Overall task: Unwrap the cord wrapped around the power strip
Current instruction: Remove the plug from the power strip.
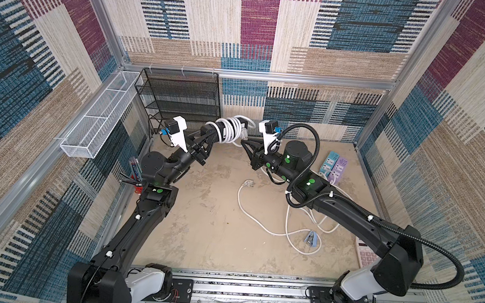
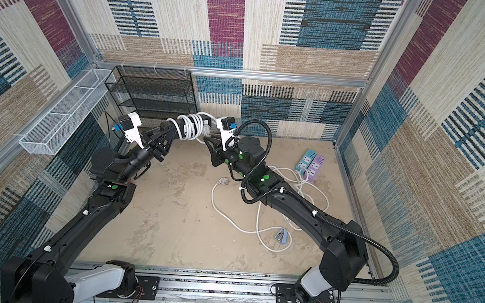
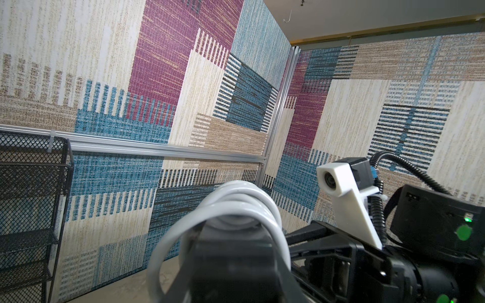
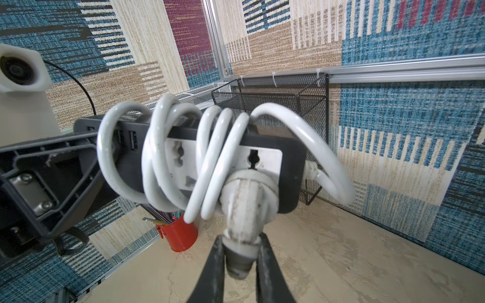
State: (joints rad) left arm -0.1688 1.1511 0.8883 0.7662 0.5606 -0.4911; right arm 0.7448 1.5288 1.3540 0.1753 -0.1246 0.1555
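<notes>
Your left gripper (image 1: 205, 139) holds the power strip (image 1: 208, 130) up in the air. In a top view it runs 8 to 2 o'clock. Your right gripper (image 4: 240, 237) pinches the plug (image 4: 244, 204) of the cord (image 4: 157, 147) at the 2 o'clock end.

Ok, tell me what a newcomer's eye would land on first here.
The black power strip, wound in thick white cord, hangs in mid-air between the two arms, near the black mesh shelf at the back wall. The jaws of the right arm pinch the cord's plug, while the left arm grips the strip's other end. Two pastel power strips lie on the floor beside the right arm.
</notes>
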